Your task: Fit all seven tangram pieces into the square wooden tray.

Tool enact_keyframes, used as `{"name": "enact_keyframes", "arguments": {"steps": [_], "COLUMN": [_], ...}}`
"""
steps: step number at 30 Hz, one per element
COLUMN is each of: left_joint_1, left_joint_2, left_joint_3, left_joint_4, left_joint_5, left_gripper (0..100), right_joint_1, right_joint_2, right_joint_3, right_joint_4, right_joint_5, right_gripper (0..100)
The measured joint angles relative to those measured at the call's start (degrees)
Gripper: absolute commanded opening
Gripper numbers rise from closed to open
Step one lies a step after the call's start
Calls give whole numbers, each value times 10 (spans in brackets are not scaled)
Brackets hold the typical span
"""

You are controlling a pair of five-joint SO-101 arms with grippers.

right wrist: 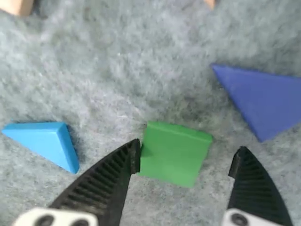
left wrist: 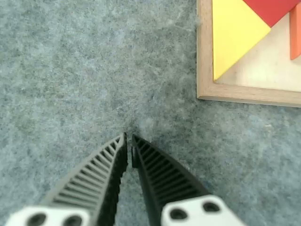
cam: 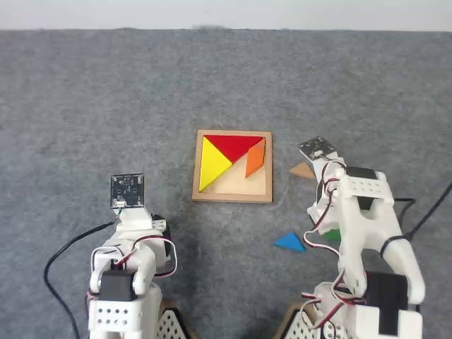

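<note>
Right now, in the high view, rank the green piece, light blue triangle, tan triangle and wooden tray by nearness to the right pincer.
1. Green piece, right at the pincer.
2. Light blue triangle, beside it on the mat.
3. Tan triangle, just outside the tray.
4. Wooden tray, farthest.

We list: grey felt table [cam: 106, 92]; on it wooden tray [cam: 233, 200], light-blue triangle [cam: 289, 241], green square [right wrist: 174, 153], dark-blue triangle [right wrist: 265, 101], tan triangle [cam: 302, 170].
</note>
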Motion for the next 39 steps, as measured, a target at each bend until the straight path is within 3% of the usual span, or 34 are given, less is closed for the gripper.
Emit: {"name": "enact_keyframes", "arguments": {"steps": [18,25,33,39], "left_joint_1": [0,0,0,0], "left_joint_2": [0,0,0,0], "left_joint_3": [0,0,0,0], "left_joint_4": [0,0,0,0], "left_joint_5": [0,0,0,0], "left_gripper": [14,14,14,14], "right_joint_1": [0,-26,-73,-76], "right_joint_2": [1,47,281,411], "right_joint_3": [-9,-209,-453,-537], "right_joint_4": [-3,80,133,110], "right_joint_5": [0,1,-38,15], "right_gripper": [307,307,309,310]}}
